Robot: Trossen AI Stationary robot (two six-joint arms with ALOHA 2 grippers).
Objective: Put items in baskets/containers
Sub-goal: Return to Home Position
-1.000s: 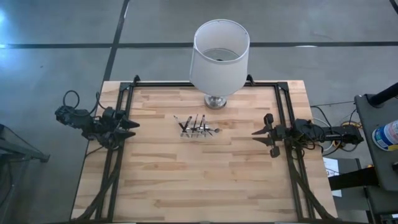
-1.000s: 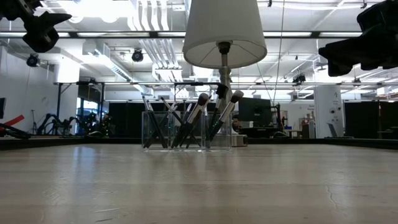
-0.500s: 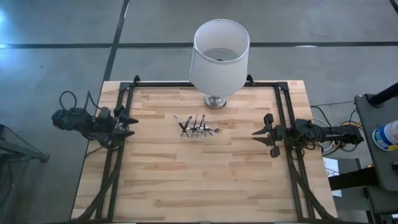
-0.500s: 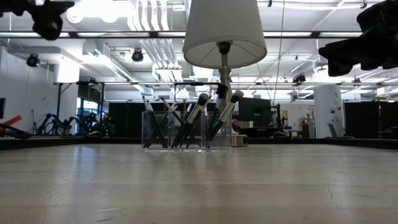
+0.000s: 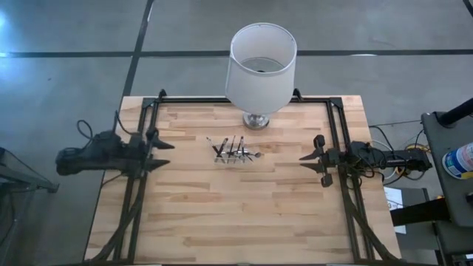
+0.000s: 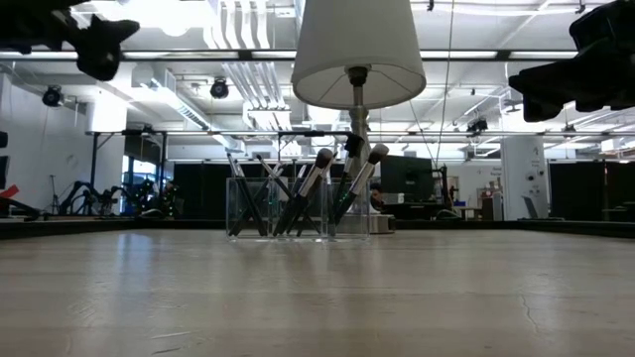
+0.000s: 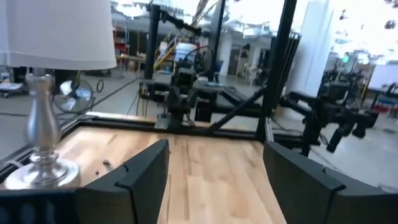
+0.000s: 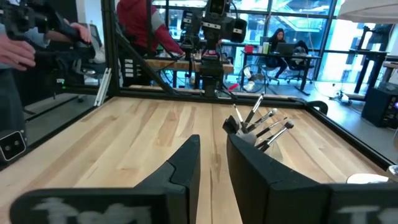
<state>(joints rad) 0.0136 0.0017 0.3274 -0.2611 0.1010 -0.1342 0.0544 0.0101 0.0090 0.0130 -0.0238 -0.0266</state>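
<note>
Several dark brushes (image 6: 316,188) with pale or metallic ends stand slanted in the clear holder (image 6: 298,210) at the table's middle (image 5: 233,150), lower ends inside it, leaning on its walls. The right wrist view shows them too (image 8: 261,124). My left gripper (image 5: 164,154) hovers at the table's left edge, level, pointing at the holder, fingers wide open (image 7: 214,174) with nothing between them. My right gripper (image 5: 303,157) hovers level at the right edge, facing the holder, with a narrow gap between its fingers (image 8: 213,162) and nothing in it.
A lamp with a large white shade (image 5: 260,66) stands on its metal base (image 5: 256,120) just behind the holder. Black frame rails (image 5: 140,207) run along both side edges. Bare wood (image 5: 236,214) fills the near half. People (image 8: 18,56) stand beyond the table.
My left arm has swung round so that its gripper, which pointed slantwise toward the near right, now points straight at the table's middle; it has also rolled about its own line and stayed open. The brushes, the holder and my right arm have kept still.
</note>
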